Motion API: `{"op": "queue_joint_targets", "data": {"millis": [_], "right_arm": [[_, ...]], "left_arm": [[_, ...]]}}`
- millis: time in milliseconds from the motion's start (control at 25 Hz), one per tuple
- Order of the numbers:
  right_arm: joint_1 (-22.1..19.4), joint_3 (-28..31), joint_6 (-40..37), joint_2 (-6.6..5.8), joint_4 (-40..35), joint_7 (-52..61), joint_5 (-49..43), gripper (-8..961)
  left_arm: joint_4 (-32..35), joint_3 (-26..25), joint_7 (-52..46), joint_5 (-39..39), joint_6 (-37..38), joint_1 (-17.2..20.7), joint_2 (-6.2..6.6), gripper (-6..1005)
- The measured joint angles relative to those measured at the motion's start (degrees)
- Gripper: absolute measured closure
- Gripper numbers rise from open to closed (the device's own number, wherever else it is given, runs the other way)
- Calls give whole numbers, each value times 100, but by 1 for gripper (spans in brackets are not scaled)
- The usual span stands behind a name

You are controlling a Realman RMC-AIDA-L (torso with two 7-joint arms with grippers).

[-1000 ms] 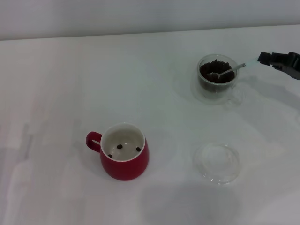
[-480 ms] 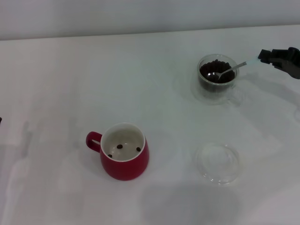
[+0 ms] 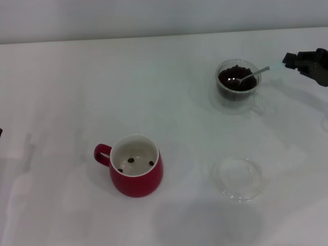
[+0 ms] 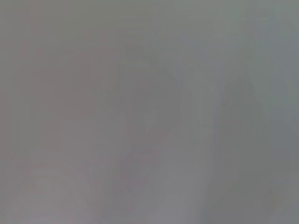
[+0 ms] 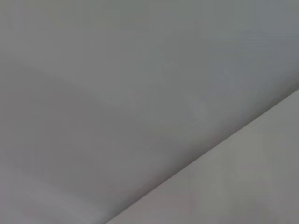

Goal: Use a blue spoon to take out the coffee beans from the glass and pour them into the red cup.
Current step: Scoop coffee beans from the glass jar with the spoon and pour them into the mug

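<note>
The right gripper (image 3: 290, 60) held the blue spoon (image 3: 249, 76) by its handle, bowl resting on the coffee beans (image 3: 237, 78) in the glass (image 3: 237, 86).

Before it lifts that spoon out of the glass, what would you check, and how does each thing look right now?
1. Right pincer holds the blue spoon by its handle end: ok.
2. Spoon bowl down among the coffee beans: ok.
3. Beans actually on the spoon: cannot tell.
4. The glass upright: ok.
5. The red cup upright, mouth open, three beans inside: ok.
6. Clear dish off the route to the cup: ok.
</note>
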Motion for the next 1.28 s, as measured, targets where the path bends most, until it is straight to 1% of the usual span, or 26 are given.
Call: {"op": "queue_joint_targets", "data": {"millis": [400, 520, 880, 1280], "right_arm": [[-45, 19, 64, 4, -4, 345, 43, 815], [-160, 28, 96, 52, -6, 461, 187, 813], [-361, 26, 50, 134, -13, 567, 511, 813], [-421, 29, -124, 145, -13, 607, 718, 813]], "left_arm": [[0, 0, 5, 0, 10, -1, 6, 273], [0, 0, -2, -9, 14, -3, 7, 273], [0, 0, -17, -15, 14, -6, 7, 272], [-50, 0, -21, -12, 7, -41, 6, 272]]}}
